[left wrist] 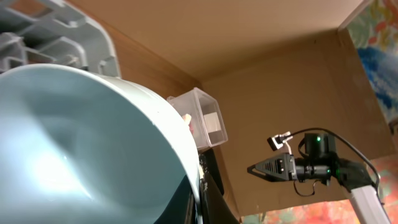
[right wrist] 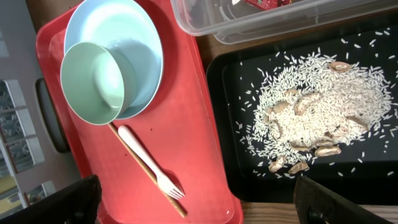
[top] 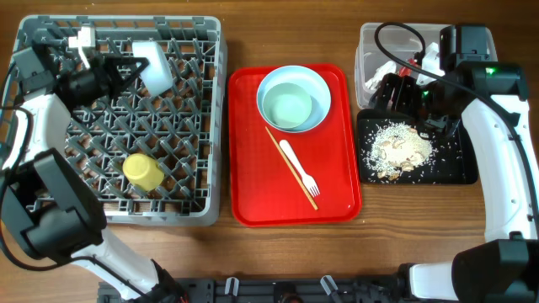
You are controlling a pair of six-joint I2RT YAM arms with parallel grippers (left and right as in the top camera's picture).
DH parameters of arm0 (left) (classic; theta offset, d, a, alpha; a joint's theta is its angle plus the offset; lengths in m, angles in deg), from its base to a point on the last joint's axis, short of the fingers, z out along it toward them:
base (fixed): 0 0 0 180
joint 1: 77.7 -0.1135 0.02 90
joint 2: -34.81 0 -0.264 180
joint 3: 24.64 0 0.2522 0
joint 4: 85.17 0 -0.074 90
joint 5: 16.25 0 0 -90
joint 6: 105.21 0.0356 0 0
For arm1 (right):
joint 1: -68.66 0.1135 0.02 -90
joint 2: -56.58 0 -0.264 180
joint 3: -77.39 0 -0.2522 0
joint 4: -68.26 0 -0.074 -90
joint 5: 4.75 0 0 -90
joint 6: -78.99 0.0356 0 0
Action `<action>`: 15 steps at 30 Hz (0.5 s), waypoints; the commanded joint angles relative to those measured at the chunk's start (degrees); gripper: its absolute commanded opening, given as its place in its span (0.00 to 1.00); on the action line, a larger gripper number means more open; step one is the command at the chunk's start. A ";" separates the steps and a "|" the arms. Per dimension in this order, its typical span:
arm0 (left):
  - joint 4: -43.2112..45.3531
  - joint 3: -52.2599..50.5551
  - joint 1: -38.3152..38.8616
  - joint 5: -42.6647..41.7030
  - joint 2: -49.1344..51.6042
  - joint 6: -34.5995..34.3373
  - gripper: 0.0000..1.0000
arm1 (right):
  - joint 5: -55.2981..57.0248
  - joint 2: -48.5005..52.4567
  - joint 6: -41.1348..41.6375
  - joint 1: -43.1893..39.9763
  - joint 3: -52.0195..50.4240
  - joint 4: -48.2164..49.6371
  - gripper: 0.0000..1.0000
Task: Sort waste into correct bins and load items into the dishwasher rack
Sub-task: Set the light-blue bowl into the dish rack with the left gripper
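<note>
My left gripper (top: 126,67) is shut on a pale green bowl (top: 156,66) and holds it tilted over the back of the grey dishwasher rack (top: 206,126). That bowl (left wrist: 81,137) fills the lower left of the left wrist view. A yellow cup (top: 143,171) lies in the rack. On the red tray, a second green bowl (top: 293,108) sits in the round pale plate (top: 274,80), with the white fork (top: 299,168) and a chopstick (top: 286,160) beside them. My right gripper (top: 396,91) is open and empty (right wrist: 196,196) between the clear tub (top: 370,42) and the black tray (top: 455,168) of rice crumbs (right wrist: 311,118).
The red serving tray (top: 253,194) lies between the rack and the bins. The clear tub holds a red wrapper (right wrist: 267,3) and a white scrap (top: 379,71). The right arm's cable loops over the tub. Bare wooden table runs along the front.
</note>
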 commanded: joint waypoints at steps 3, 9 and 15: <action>-0.24 0.59 -1.95 -2.84 4.74 -0.52 0.04 | 0.79 -1.33 0.85 -0.09 0.09 0.20 1.00; 0.59 0.59 -2.05 -4.28 5.20 -0.31 0.04 | 0.76 -1.33 0.83 -0.07 0.09 0.13 1.00; -2.27 0.59 -7.87 0.33 5.18 -0.35 0.37 | 0.76 -1.33 0.87 -0.07 0.09 -0.02 1.00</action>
